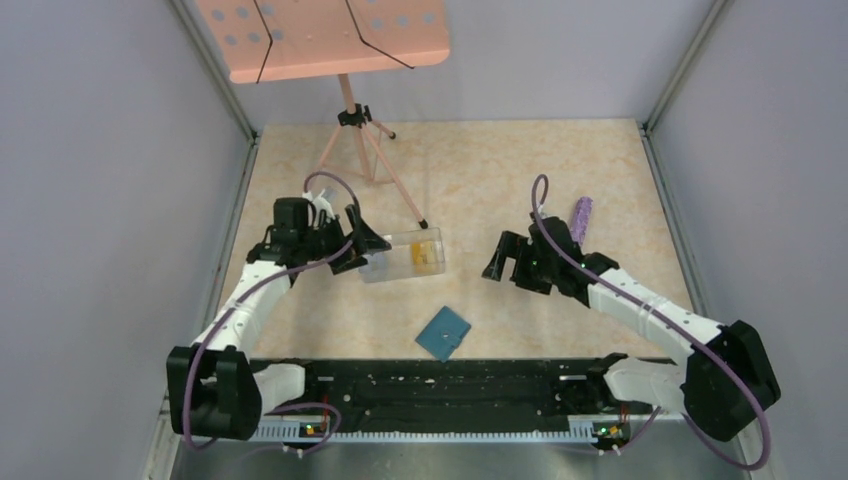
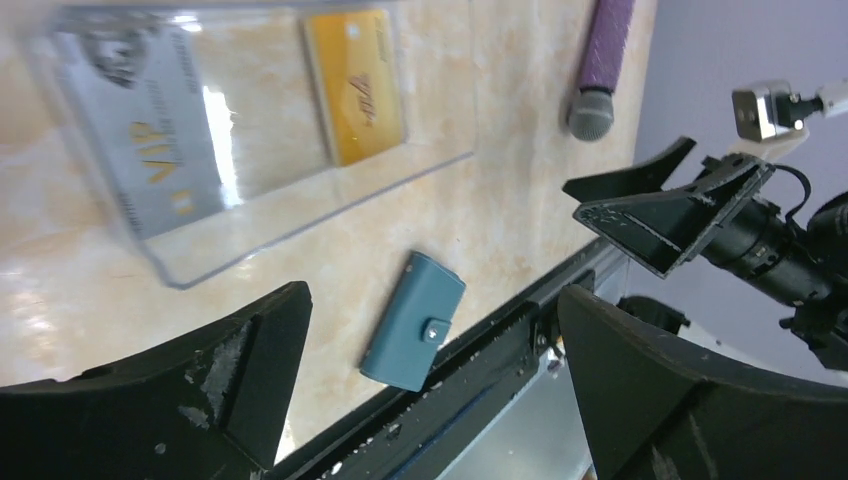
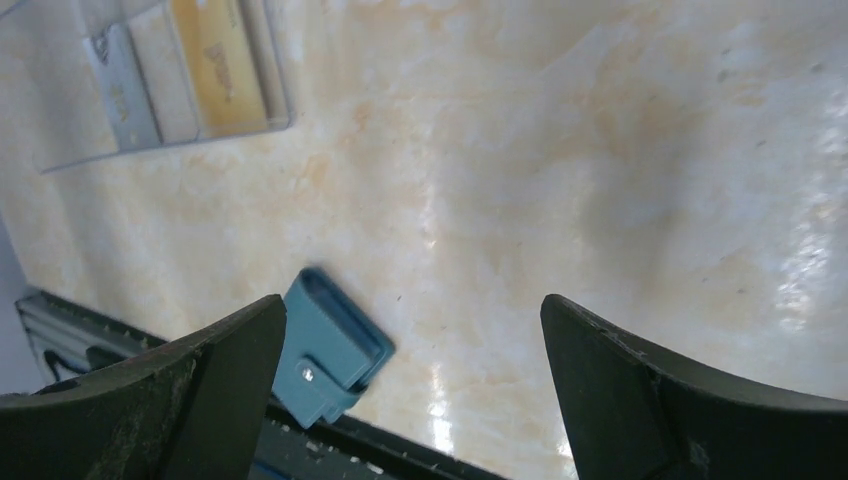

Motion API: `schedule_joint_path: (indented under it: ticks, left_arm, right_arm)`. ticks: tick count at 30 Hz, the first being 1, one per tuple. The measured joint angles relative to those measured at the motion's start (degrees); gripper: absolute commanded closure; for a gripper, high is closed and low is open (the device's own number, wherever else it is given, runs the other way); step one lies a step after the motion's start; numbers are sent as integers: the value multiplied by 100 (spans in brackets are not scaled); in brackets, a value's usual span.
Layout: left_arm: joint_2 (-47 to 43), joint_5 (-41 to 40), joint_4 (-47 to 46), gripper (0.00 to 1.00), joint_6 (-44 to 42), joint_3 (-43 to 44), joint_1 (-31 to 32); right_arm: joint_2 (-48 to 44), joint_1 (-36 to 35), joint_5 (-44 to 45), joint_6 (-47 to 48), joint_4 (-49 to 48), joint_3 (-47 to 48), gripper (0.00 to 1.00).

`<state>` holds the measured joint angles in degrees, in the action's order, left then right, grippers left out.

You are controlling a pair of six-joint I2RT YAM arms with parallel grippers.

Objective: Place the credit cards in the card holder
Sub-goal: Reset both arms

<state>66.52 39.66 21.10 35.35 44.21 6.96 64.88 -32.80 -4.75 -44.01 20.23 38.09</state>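
The card holder (image 1: 444, 333) is a shut teal wallet lying flat near the table's front rail, seen too as the card holder (image 2: 413, 320) and the card holder (image 3: 325, 345). Two credit cards lie inside a clear plastic box (image 1: 385, 268): a gold card (image 2: 357, 85) and a grey card (image 2: 150, 130). From the right wrist they show as the gold card (image 3: 218, 65) and the grey card (image 3: 120, 85). My left gripper (image 1: 372, 243) hovers open at the box's left end. My right gripper (image 1: 495, 257) hangs open right of the box. Neither holds anything.
A purple cylinder (image 1: 581, 218) lies at the back right, behind the right arm. A pink tripod (image 1: 352, 120) with a perforated board (image 1: 330, 35) stands at the back; one leg reaches the box. The black rail (image 1: 450, 385) runs along the near edge.
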Motion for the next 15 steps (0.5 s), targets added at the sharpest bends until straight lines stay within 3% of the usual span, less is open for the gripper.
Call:
schedule_joint_path:
  ticks: [9, 15]
  left_arm:
    - [-4, -1132, 286, 1, -518, 85, -927]
    - [-356, -2592, -129, 1, -1161, -2, -935]
  right_arm:
    - [474, 1134, 1008, 866, 216, 282, 1]
    - [94, 1436, 2085, 2000, -968, -308, 1]
